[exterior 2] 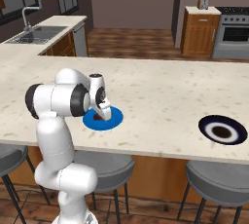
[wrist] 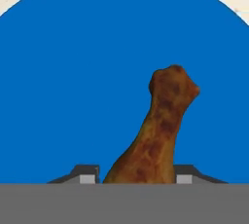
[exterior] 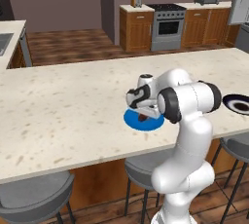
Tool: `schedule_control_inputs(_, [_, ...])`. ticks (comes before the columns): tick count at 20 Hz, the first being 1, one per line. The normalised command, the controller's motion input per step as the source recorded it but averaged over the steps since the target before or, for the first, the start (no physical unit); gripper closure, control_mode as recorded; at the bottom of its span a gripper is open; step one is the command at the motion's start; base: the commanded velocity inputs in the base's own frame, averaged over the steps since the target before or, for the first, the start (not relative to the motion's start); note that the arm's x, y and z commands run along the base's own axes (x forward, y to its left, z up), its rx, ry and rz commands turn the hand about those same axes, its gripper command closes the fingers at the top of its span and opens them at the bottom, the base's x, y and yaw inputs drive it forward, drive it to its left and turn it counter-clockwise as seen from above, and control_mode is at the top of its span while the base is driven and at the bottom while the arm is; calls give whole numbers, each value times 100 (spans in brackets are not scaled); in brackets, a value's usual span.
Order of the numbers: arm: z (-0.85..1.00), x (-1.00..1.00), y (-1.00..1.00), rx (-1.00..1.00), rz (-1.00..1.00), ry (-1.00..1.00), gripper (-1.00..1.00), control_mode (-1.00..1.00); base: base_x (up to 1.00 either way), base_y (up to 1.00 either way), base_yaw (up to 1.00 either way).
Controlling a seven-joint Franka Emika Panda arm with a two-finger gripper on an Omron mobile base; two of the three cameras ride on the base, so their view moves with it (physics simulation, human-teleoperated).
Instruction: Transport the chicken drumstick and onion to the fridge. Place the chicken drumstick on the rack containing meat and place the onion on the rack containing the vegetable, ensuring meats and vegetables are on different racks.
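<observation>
Gripper (wrist: pixel 138 178) closing on the chicken drumstick (wrist: pixel 155 130) on the blue plate (wrist: pixel 73 72).

The finger tips (wrist: pixel 87 174) stand against both sides of the drumstick's thick end, apparently clamped on it; a straight lift off the plate's middle would suit best. The actual contact lies below the hand view's edge, and in both base views the wrist covers most of the drumstick.

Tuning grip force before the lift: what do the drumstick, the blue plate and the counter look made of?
Drumstick: cooked meat, mottled brown, rough matte skin, likely somewhat yielding. Blue plate: uniform flat colour with no glare, so plastic or glazed ceramic; cannot tell which. Counter: pale speckled stone-like slab, smooth. The gripper has a finger on each side of the drumstick.
</observation>
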Motion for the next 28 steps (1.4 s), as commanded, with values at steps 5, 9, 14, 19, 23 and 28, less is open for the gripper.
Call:
schedule_control_inputs(5, [90, -39, 0, -1, 1, 0, 100, -100, 0, 0, 0])
schedule_control_inputs(9, [100, -50, -6, 0, 3, 0, 100, -100, 0, 0, 0])
schedule_control_inputs(14, [72, -91, -6, 1, 12, -15, 100, -100, 0, 0, 0])
schedule_control_inputs(19, [73, -100, -4, 2, 18, -42, 100, -100, 0, 0, 0])
schedule_control_inputs(23, [91, -94, -6, 6, 14, -33, 100, -100, 0, 0, 0])
schedule_control_inputs(28, [90, -82, -1, 12, 8, -25, 100, -100, 0, 0, 0])
